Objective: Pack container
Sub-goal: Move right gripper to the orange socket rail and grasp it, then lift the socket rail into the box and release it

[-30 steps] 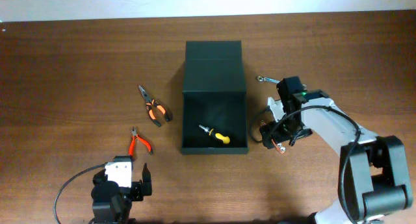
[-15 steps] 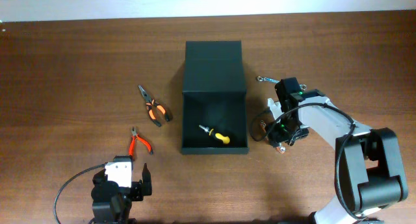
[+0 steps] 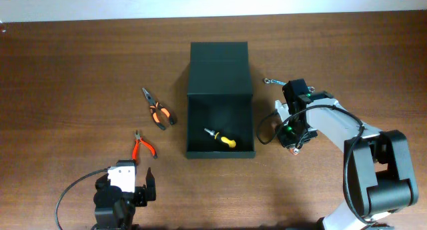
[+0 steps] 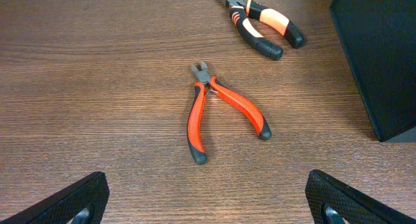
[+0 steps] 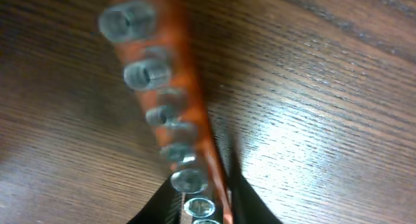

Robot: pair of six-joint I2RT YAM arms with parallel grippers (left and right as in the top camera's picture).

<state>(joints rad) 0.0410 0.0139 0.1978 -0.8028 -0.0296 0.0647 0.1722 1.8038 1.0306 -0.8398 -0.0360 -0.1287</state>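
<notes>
the open container (image 3: 220, 127), a dark rectangular box, sits at the middle of the wooden table (image 3: 67, 57), its hinged lid (image 3: 219, 70) thrown back flat on the far side. a yellow-and-black screwdriver (image 3: 220, 138) lies tilted on the box floor, toward the near wall.

just right of the box, the right gripper (image 5: 203, 201) is down at the tabletop. its fingers (image 5: 159, 208) are drawn in close on either side of an orange socket rail (image 5: 175, 100). the strip of silvery sockets runs out from between them, blurred in the wrist view.

at the near left edge, the left gripper (image 4: 207, 191) hangs with its fingers spread wide and nothing between them. red-handled pliers (image 4: 221, 110) lie on the wood just beyond it. orange-and-black pliers (image 4: 263, 23) rest farther off, left of the box and apart from it.

a small silvery tool (image 3: 273, 81), too small to make out, lies on the table to the right of the lid.
</notes>
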